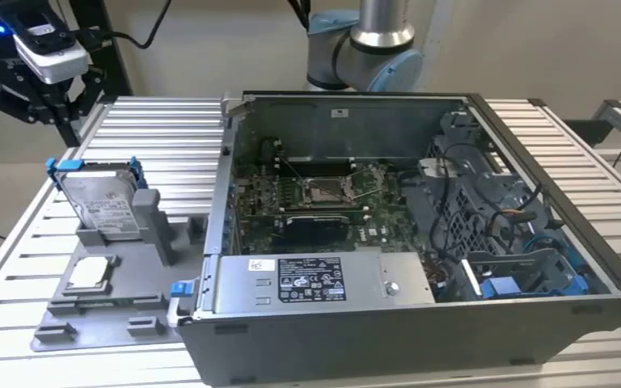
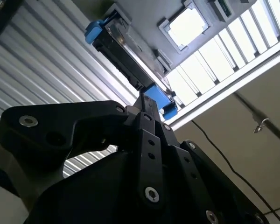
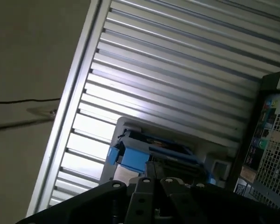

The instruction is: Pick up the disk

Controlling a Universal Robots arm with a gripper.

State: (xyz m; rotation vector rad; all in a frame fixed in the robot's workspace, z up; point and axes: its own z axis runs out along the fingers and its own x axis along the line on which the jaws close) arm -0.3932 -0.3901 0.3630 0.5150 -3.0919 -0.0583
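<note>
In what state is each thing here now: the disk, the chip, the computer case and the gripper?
disk: standing upright in the grey fixture, not gripped.
chip: lying flat on the same fixture.
computer case: open, its insides exposed.
gripper: above the disk, apart from it.

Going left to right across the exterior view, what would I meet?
Upright silver-grey metal disk in a bright blue frame → grey box with a white sticker → blue plastic drive bracket.
</note>
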